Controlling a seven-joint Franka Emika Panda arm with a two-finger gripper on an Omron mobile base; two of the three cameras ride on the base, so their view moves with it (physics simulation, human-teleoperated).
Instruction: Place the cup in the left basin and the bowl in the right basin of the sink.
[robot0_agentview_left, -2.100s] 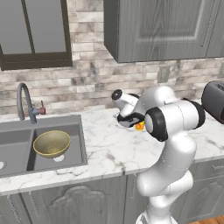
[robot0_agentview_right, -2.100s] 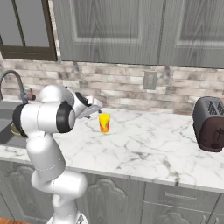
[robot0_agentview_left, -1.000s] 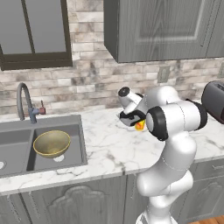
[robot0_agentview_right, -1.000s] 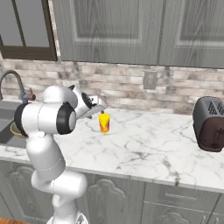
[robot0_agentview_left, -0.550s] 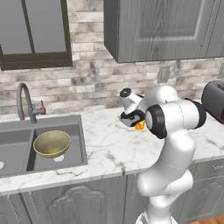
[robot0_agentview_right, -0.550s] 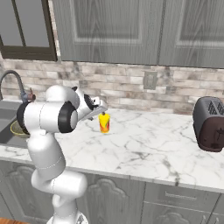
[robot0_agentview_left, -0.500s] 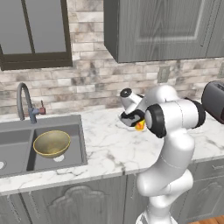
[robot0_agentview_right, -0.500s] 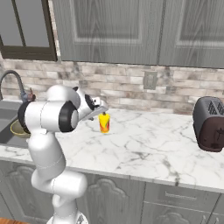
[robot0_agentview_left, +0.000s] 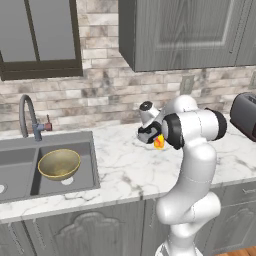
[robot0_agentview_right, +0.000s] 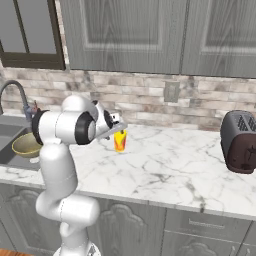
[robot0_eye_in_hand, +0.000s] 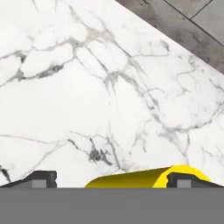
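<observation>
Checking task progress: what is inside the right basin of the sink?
The bowl sits in the right basin, covering part of its floor; the pale drain peeks out beside it.

A white marble tabletop (robot0_agentview_right: 165, 170) with grey veining runs along a backsplash (robot0_agentview_left: 115, 95) of grey-brown stone bricks. Grey panelled wall cabinets (robot0_agentview_right: 150, 35) hang above the backsplash, and to their left sits a dark-framed window (robot0_agentview_left: 40, 40). Below the tabletop stand grey base cabinets (robot0_agentview_left: 80, 230) with carved doors. An outlet plate (robot0_agentview_right: 171, 91) is set in the backsplash, and to its right a dark toaster (robot0_agentview_right: 239, 141) stands on the tabletop.
</observation>
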